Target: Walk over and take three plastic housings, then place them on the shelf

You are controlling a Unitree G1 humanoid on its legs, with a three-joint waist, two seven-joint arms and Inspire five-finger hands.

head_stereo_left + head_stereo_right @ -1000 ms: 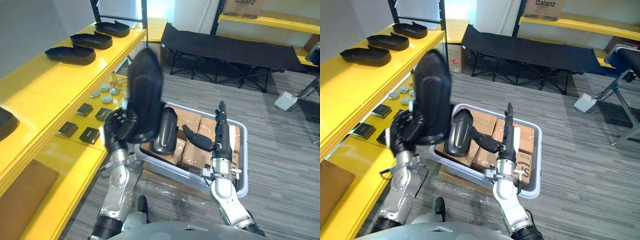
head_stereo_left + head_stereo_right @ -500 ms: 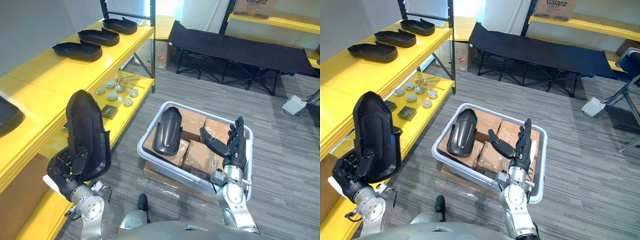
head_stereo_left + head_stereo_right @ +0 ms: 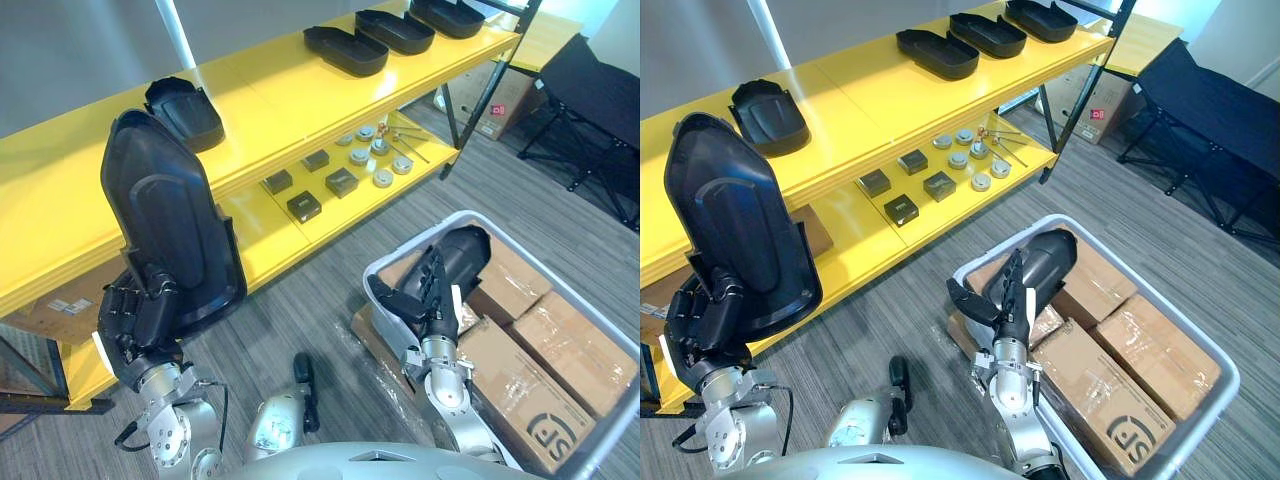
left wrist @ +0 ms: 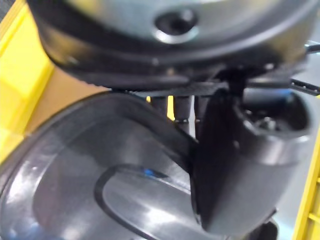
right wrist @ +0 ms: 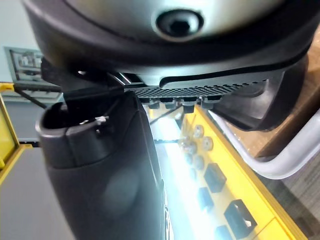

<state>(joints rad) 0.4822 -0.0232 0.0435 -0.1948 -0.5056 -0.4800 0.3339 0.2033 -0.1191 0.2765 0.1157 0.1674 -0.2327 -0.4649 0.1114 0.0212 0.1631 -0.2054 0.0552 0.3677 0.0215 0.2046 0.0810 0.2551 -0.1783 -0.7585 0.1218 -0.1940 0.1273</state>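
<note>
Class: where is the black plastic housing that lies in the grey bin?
Left eye view, right of centre: black plastic housing on cardboard boxes in the grey bin's shelf-side corner, just past the right hand.

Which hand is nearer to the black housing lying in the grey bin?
Right. The right hand hovers just before that housing, fingers straight; the left hand is far left, gripping another housing.

floor [image 3: 300, 310]: grey carpet with fine stripes.
wall [image 3: 70, 50]: plain grey, behind the shelf.
shelf [image 3: 270, 92]: long, yellow, two tiers, standing along the wall; bright sheen on its upper board.
cot [image 3: 1215, 105]: black fabric on folding black legs, past the shelf's far end.
cardboard box [image 3: 1095, 95]: brown, by that far end.
</note>
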